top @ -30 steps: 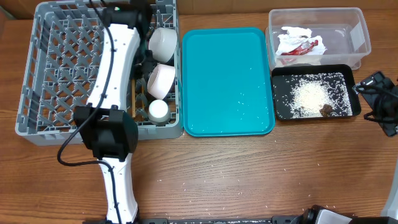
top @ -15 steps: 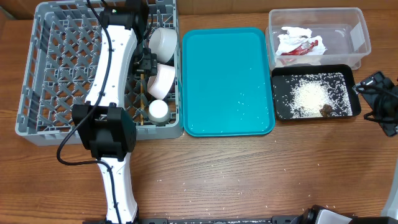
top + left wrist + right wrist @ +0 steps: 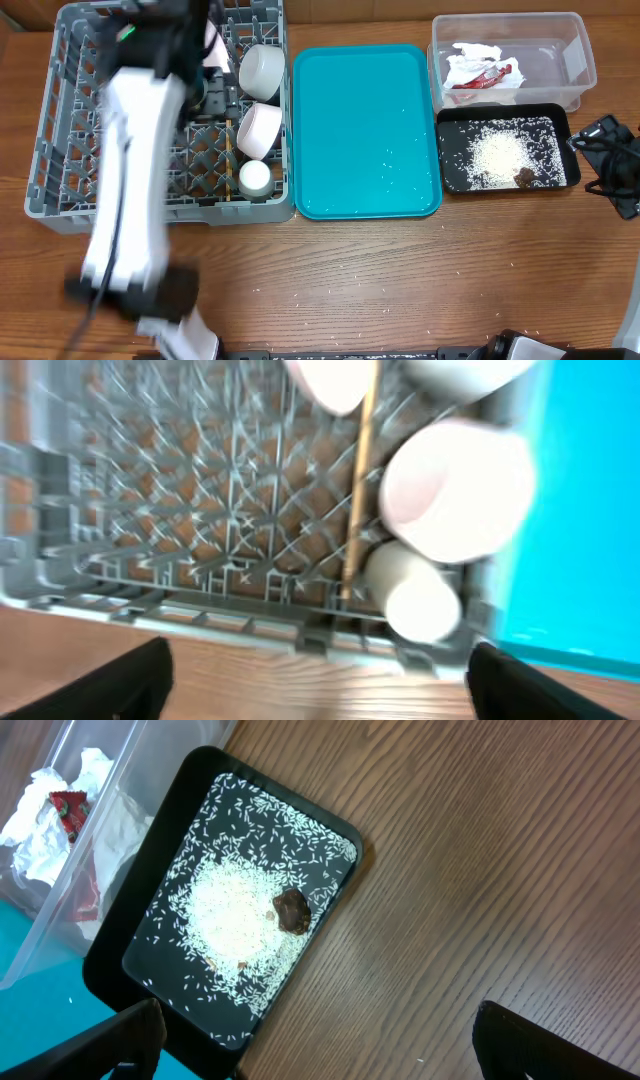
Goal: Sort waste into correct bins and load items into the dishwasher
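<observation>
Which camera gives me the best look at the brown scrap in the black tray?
Right wrist view: the brown scrap is close and sharp beside the rice pile in the black tray. Overhead shows it only as a tiny dark speck. The left wrist view faces the dish rack and misses it.

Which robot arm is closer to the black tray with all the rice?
Right. The right gripper sits just beside the black tray; the left arm is far away, over the grey dish rack.
</observation>
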Robot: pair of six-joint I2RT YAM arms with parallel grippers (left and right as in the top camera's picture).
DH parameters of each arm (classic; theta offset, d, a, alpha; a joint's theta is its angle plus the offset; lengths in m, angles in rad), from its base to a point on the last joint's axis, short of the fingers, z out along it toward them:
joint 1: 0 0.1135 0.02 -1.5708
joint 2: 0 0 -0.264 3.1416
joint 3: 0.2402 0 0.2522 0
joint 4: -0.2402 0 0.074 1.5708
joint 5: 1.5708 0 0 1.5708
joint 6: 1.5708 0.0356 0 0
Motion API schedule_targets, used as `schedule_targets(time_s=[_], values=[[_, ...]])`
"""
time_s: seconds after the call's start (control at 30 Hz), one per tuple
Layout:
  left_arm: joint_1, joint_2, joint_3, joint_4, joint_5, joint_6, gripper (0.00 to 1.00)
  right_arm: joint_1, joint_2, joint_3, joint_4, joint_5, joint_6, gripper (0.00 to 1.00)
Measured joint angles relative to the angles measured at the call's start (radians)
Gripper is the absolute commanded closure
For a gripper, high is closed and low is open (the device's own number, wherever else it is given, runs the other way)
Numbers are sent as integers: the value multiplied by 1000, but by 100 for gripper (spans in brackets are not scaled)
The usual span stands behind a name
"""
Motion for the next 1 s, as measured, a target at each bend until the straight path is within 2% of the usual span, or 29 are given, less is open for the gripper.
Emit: schedule_targets(time_s=[0.13,0.3,0.4,0.5,0.6,0.7,0.87,1.0], values=[[-45,-327,-121,-5,-3,-54,0,0,0,0,0,0,0,0],[-42,-663,-407,29,-41,-140,0,0,0,0,2,0,-1,0],[-42,-821,-649,164,-47,-166,0,0,0,0,0,0,-1,0],[-42,-964,-877,363,-24,-157,0,0,0,0,1,0,-1,0],[-41,-1129,-1089,587,59,-93,0,0,0,0,0,0,0,0],[-41,-1286,-1253,725,148,-33,0,0,0,0,0,0,-1,0],[-41,-1366,-1426,812,247,6,0,0,0,0,0,0,0,0],[-41,-1352,-1518,850,328,-26,0,0,0,0,0,0,0,0]])
